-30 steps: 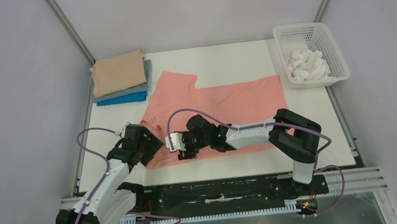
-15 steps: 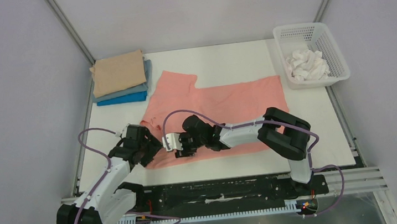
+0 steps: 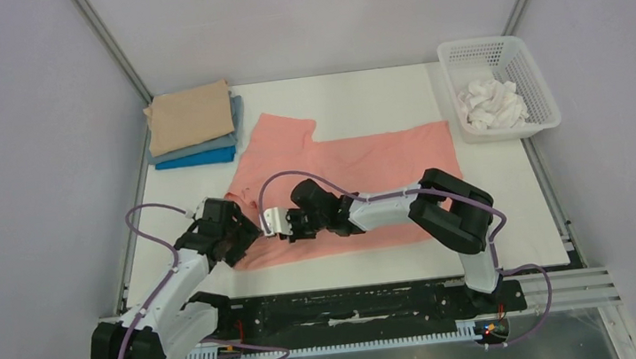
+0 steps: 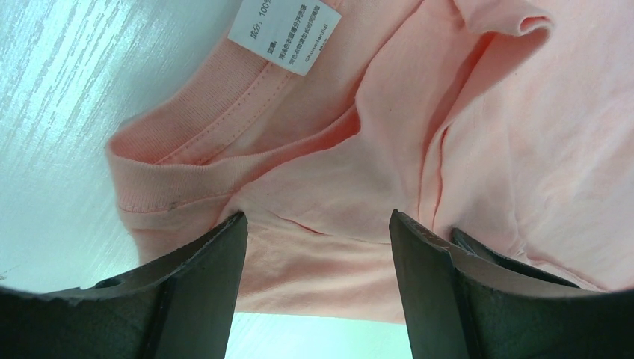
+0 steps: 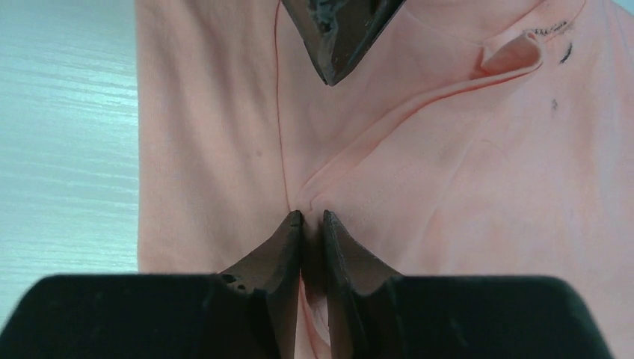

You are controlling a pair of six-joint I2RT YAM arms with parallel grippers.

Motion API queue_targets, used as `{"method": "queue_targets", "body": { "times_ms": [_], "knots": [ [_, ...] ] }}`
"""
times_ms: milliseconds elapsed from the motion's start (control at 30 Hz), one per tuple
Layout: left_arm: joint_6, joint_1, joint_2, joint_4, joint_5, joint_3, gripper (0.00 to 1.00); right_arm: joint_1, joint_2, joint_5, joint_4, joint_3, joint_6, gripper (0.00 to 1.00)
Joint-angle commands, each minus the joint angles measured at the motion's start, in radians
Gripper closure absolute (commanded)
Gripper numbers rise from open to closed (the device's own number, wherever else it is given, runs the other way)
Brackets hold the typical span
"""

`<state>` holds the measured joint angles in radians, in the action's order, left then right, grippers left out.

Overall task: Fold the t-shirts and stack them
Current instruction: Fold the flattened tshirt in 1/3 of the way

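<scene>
Right wrist view: right gripper [image 5: 312,217] is pinched almost closed on a fold of the pink shirt [image 5: 448,149]. Left gripper [image 4: 318,221] gapes wide over the collar [image 4: 224,120], holding nothing. The shirt's spread out mid-table [image 3: 359,90]. Folded shirts [image 3: 192,121] are stacked far left, basket [image 3: 496,43] far right.

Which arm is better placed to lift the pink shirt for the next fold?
Likely right: the right gripper is pinched shut on a ridge of the salmon-pink shirt; the left gripper hangs open above it.
</scene>
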<state>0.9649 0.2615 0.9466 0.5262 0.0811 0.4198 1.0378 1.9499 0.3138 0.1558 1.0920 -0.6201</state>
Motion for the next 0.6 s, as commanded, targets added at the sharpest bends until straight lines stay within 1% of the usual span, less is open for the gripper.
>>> {"method": "queue_targets", "body": {
  "times_ms": [0, 33, 133, 333, 567],
  "knots": [
    [0.012, 0.001, 0.018, 0.041, 0.062, -0.006, 0.23, -0.002, -0.006, -0.023, 0.016, 0.047, 0.017, 0.84],
    [0.012, 0.001, 0.018, 0.044, 0.067, -0.005, 0.23, -0.002, -0.009, -0.032, 0.022, 0.046, 0.025, 0.86],
    [0.009, 0.001, 0.015, 0.053, 0.077, -0.005, 0.23, -0.005, -0.015, -0.08, 0.033, 0.049, 0.048, 1.0],
    [0.011, 0.001, 0.017, 0.06, 0.08, -0.004, 0.23, -0.031, -0.039, -0.134, 0.088, 0.02, 0.126, 1.0],
    [0.01, 0.001, 0.019, 0.069, 0.084, -0.006, 0.23, -0.071, -0.058, -0.221, 0.148, -0.015, 0.27, 1.0]
  ]
}}
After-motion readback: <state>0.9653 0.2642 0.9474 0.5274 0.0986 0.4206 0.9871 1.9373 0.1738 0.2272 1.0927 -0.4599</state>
